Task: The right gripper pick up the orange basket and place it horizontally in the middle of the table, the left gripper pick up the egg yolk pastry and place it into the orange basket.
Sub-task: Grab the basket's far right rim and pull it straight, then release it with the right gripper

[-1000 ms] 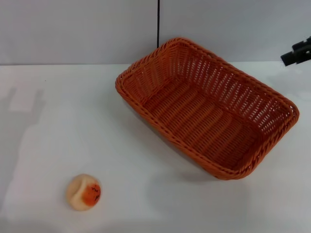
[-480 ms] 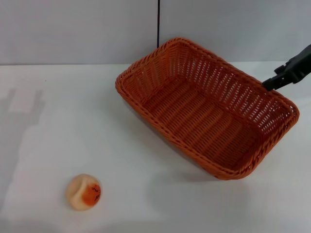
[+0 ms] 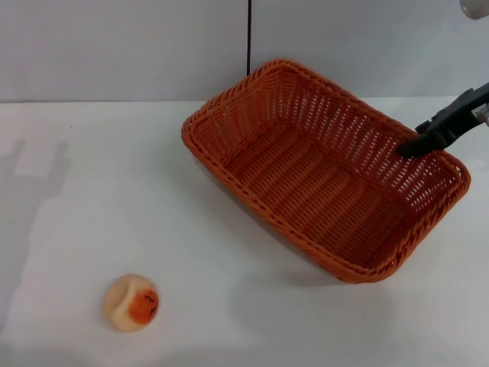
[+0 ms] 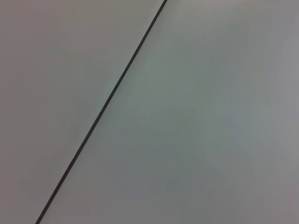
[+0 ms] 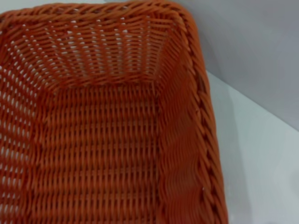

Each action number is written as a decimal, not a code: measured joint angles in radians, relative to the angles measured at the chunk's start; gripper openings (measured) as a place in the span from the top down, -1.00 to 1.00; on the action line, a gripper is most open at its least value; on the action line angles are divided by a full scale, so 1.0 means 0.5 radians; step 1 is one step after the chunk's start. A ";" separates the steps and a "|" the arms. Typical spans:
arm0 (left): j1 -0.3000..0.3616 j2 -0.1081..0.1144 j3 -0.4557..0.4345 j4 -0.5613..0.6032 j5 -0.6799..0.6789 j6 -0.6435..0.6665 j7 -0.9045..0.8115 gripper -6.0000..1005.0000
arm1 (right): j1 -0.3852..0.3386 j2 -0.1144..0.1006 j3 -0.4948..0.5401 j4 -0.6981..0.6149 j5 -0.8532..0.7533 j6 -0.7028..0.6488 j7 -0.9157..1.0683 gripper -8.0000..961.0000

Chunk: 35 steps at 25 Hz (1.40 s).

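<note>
Where the orange basket (image 3: 325, 168) rims rightward, right end effector (image 3: 406, 150) overhangs

Only a small part of the robot's body shows. In the head view, the right gripper (image 3: 409, 148) is a slim matte-black piece with a blunt, rounded dark tip; behind it the black body steps up in blocky segments toward the picture's edge. A small pale grey patch sits on the black casing (image 3: 481, 115) near that edge. A rounded pale grey-white part (image 3: 475, 7) shows at the top corner. Neither wrist view shows any part of the robot.
</note>
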<state>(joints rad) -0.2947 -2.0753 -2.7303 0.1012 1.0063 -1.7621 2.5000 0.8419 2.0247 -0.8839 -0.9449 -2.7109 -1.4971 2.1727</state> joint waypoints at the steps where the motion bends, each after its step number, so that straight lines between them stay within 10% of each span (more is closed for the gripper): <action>1: 0.000 0.000 0.000 0.000 0.000 0.000 -0.001 -0.59 | 0.000 0.000 0.000 0.000 0.000 0.000 0.000 -0.06; 10: -0.008 0.000 0.000 0.003 0.000 0.027 -0.005 -0.59 | -0.020 0.054 -0.002 0.033 0.026 0.102 -0.038 -0.04; 18: -0.012 -0.003 0.000 0.007 0.000 0.060 -0.009 -0.59 | -0.025 0.064 -0.009 0.055 0.108 0.100 -0.049 0.47; 35: -0.007 -0.001 0.000 0.025 0.000 0.071 -0.012 -0.59 | -0.195 0.019 0.020 -0.131 0.696 -0.221 -0.120 0.61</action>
<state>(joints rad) -0.2983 -2.0759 -2.7305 0.1136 1.0063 -1.7268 2.4942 0.7445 2.0340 -0.8738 -1.0105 -2.3629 -1.6074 2.1129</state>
